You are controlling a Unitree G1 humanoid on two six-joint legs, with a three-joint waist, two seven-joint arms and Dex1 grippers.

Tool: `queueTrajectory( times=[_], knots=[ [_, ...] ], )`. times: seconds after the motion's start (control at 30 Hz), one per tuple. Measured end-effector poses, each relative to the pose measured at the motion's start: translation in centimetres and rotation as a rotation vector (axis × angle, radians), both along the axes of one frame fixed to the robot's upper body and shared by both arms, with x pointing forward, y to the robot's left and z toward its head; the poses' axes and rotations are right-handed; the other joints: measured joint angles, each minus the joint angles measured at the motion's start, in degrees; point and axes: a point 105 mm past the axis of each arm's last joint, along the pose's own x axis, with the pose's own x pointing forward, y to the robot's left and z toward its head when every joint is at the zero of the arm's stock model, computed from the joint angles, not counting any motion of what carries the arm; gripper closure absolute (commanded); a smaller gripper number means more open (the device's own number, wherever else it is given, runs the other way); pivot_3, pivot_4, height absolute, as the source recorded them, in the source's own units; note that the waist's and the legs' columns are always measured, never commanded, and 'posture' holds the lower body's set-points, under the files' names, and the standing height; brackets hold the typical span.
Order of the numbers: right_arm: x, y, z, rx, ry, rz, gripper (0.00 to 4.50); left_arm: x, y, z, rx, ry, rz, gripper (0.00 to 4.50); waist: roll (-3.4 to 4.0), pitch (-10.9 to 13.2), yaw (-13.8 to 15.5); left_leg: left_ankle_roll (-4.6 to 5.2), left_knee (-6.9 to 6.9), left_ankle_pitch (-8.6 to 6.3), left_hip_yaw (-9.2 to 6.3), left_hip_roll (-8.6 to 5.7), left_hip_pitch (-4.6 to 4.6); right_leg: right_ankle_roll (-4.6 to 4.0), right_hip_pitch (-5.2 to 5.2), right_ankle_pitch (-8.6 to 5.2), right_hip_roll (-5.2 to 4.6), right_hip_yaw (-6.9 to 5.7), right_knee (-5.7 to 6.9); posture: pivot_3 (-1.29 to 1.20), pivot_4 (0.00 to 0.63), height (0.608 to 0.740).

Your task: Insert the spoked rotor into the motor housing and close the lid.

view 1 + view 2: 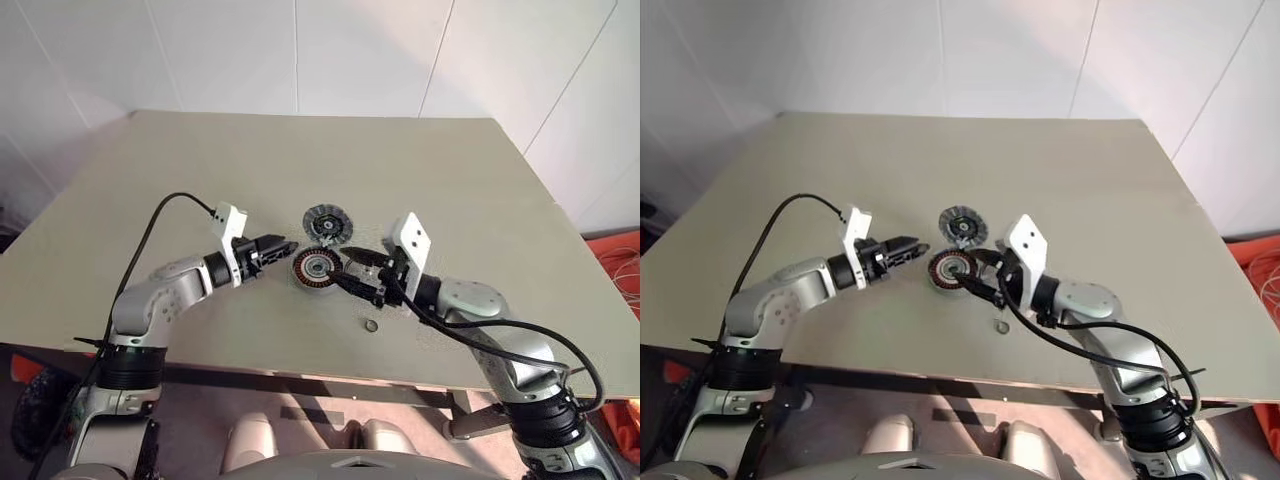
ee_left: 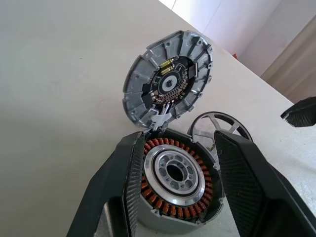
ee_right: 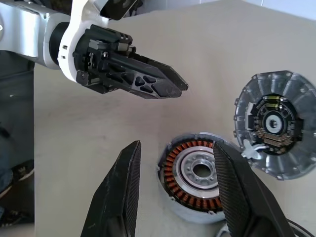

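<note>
Table pale, under a white wall. Task parts sit clustered at centre frame in the head views.

- Motor housing: flat on the table at centre, open face up. Copper-red windings ring a silver hub.
- Lid: flat on the table just above the housing in frame. Its ribbed grey face is up, with a dark centre. In the left wrist view a small tab on its edge reaches the housing rim; cannot tell whether they actually touch.
- Spoked rotor: on the table just beside the housing, on the side toward the right arm. It is partly hidden behind the housing wall, with its pale spokes visible. No fingers on it.
- Left gripper: just left of the housing, tips aimed at it, low over the table. Fingers spread and released, nothing between them, clear of the housing.
- Right gripper: at the right side of the housing, pointing toward frame left. Fingers apart and empty.
- Small metal ring: loose on the table, lower right of the housing, near the right wrist.
</note>
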Motion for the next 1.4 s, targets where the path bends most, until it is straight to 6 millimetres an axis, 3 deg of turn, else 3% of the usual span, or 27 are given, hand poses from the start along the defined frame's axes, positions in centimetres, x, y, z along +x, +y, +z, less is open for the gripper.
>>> queueTrajectory(
  times=[0.33,0.57,0.77,0.83,0.93,0.97,1.0,1.07,1.4],
  knots=[
    [-1.9,3.5,-1.5,-0.036,0.144,-0.022,1.98,-0.2,0.5,-0.1,0.004,0.005,0.02,2.15,0.01,0.01,0.49,-0.15,-0.12,0.06,0.0,0.02,-0.01,0.06,0.01,0.02,0.02,0.01,-0.04,0.0,0.0,0.74],
    [-1.9,2.5,-3.1,-0.189,0.129,-0.069,1.98,-0.2,0.4,-0.1,0.003,0.002,0.02,2.15,0.01,0.01,0.59,-0.19,-0.12,0.08,0.0,0.0,-0.01,0.16,0.05,0.06,0.03,0.04,-0.06,0.0,0.0,0.74],
    [-1.5,3.8,-3.1,-0.223,0.089,-0.083,1.98,0.0,0.2,-0.1,-0.005,0.003,0.016,2.15,0.01,0.01,0.48,-0.26,-0.15,0.12,-0.01,0.01,0.02,0.18,0.03,0.05,0.05,0.05,-0.03,0.0,0.0,0.74],
    [-1.9,2.2,-3.4,-0.243,0.101,-0.065,1.98,0.1,-0.2,0.1,-0.011,-0.002,0.005,2.15,0.0,0.0,1.07,-0.25,-0.11,0.12,-0.07,-0.08,0.05,0.3,0.08,0.12,-0.04,0.03,-0.14,0.0,0.0,0.74],
    [-2.2,-6.0,-3.8,-0.341,0.151,-0.161,1.98,0.3,0.3,0.0,-0.003,0.0,0.017,2.15,-0.05,0.04,2.37,0.11,0.02,-0.09,0.01,-0.45,0.0,0.77,0.15,0.25,-0.33,0.2,-0.27,0.0,0.0,0.74],
    [-2.0,-8.2,-3.0,-0.36,0.132,-0.197,1.98,0.5,0.6,-0.1,0.0,-0.001,0.029,2.15,-0.07,0.05,2.28,0.11,0.01,-0.1,0.02,-0.45,-0.04,0.83,0.14,0.28,-0.31,0.25,-0.27,0.0,0.0,0.74],
    [-1.9,-9.1,-2.2,-0.353,0.106,-0.206,1.98,0.5,0.6,-0.1,-0.003,-0.002,0.03,2.15,-0.1,0.03,2.03,0.1,-0.02,-0.09,0.03,-0.37,-0.01,0.83,0.17,0.27,-0.24,0.25,-0.24,0.0,0.0,0.74],
    [-1.9,-9.2,-1.2,-0.32,0.075,-0.179,1.98,0.6,0.1,0.1,-0.012,-0.009,0.014,2.15,-0.11,0.02,1.38,-0.02,-0.04,-0.02,0.02,-0.07,0.05,0.63,0.17,0.1,-0.02,0.17,-0.19,0.0,0.0,0.74],
    [-2.5,-8.8,-0.6,-0.277,0.051,-0.113,1.98,0.8,-0.3,-0.1,-0.015,-0.014,0.003,2.15,0.02,0.0,0.88,-0.02,0.0,0.03,0.03,-0.08,0.07,0.42,0.19,0.14,-0.04,0.15,-0.13,0.0,0.0,0.74]
  ],
)
